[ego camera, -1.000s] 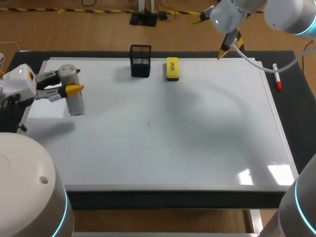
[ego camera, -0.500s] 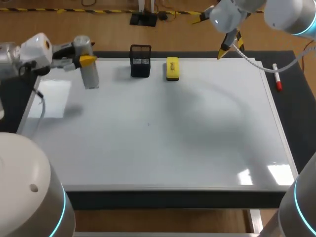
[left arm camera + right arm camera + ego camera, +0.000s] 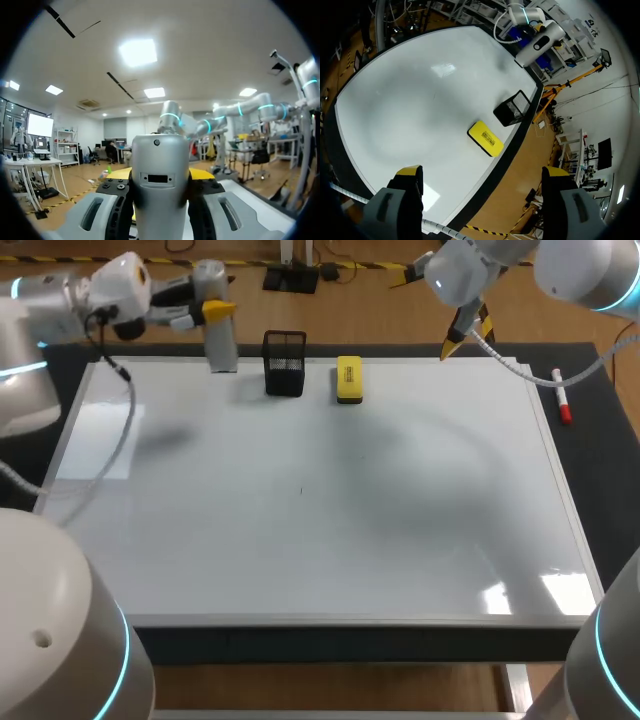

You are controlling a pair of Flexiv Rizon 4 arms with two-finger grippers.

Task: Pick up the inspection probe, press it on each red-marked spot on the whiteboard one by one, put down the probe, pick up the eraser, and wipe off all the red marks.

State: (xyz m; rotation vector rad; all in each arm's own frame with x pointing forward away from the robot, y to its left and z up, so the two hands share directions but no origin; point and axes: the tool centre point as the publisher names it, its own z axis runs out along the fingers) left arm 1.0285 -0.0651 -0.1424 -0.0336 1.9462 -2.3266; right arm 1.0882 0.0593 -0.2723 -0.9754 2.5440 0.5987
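The whiteboard (image 3: 330, 520) is lying across the table. My left gripper (image 3: 205, 312) is clamping the grey inspection probe (image 3: 218, 338) upright over the board's far edge, left of the black mesh holder (image 3: 285, 364). My right gripper (image 3: 481, 175) is hovering, fingers wide apart. The yellow eraser (image 3: 349, 378) is resting just beside the holder.

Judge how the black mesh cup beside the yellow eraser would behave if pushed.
The mesh cup is see-through wire, so probably light; it would likely slide on the glossy whiteboard. It stands taller than wide, so a high push might tip it.
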